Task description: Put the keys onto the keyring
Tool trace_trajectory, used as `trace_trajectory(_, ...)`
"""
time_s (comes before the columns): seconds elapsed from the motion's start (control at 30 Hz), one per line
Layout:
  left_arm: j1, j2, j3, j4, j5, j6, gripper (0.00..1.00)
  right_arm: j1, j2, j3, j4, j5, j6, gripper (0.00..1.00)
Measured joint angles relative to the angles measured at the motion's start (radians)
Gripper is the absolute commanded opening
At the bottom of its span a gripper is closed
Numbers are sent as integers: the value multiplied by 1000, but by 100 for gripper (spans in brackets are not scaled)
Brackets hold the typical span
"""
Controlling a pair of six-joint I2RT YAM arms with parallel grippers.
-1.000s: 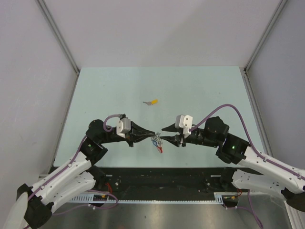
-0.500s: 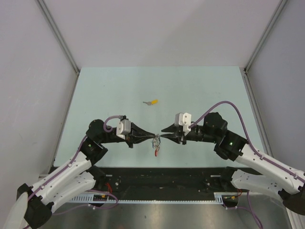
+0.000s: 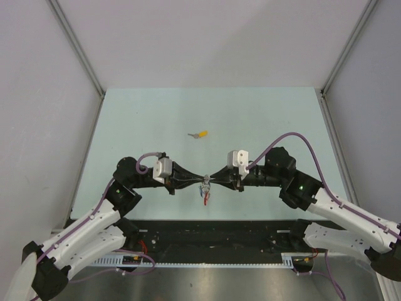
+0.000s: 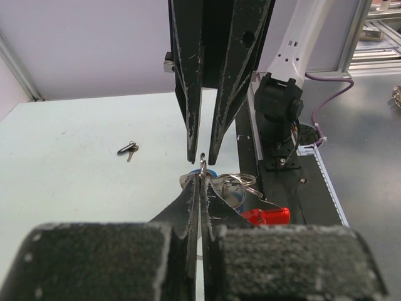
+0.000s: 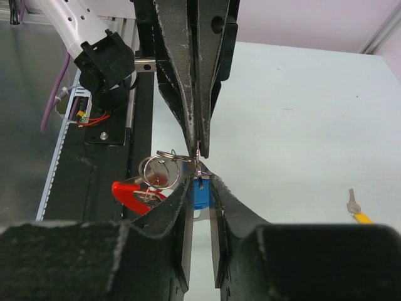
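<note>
My two grippers meet tip to tip above the table's near middle. The left gripper [image 3: 204, 177] [image 4: 202, 179] is shut on the keyring [image 4: 202, 164], whose thin silver edge sticks up from its tips. Further silver rings [image 5: 156, 172] and the red strap [image 4: 269, 216] [image 5: 128, 194] hang beside it. The blue-capped key [image 5: 199, 195] dangles from the ring. My right gripper [image 3: 212, 179] [image 5: 199, 179] has its fingers closing in on both sides of the ring's thin edge. A yellow-capped key [image 3: 200, 134] [image 5: 358, 216] lies alone on the table farther back.
The pale green table [image 3: 263, 119] is walled by grey panels left, right and behind. A black base strip with cabling [image 3: 213, 232] runs along the near edge under the arms. The red strap's end [image 3: 204, 199] hangs just over the table's front part.
The right gripper moved left to meet the left one and narrowed its jaws around the keyring's edge. The hanging bunch swung slightly. The left arm stayed put.
</note>
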Motion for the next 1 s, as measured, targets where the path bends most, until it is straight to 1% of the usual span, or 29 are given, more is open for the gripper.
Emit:
trace_trajectory(0.27,0,0,0,8,23,0,0,0,16,0,0,-5,0,18)
trace_trajectory(0.37,0,0,0,14,26,-1,0,0,16,0,0,-6,0,13)
trace_trajectory(0.4,0,0,0,18,30,-1,0,2,16,0,0,-7,0,7)
trace_trajectory(0.47,0,0,0,23,35,-1,0,2,16,0,0,-11,-2,1)
trace_trajectory(0.5,0,0,0,23,36,-1,0,2,16,0,-2,-13,-3,0)
trace_trajectory(0.73,0,0,5,-2,47,28,0,36,6,0,-22,-1,-19,0)
trace_trajectory(1.0,0,2,74,-195,101,191,0,114,-1,-2,-52,96,-53,0)
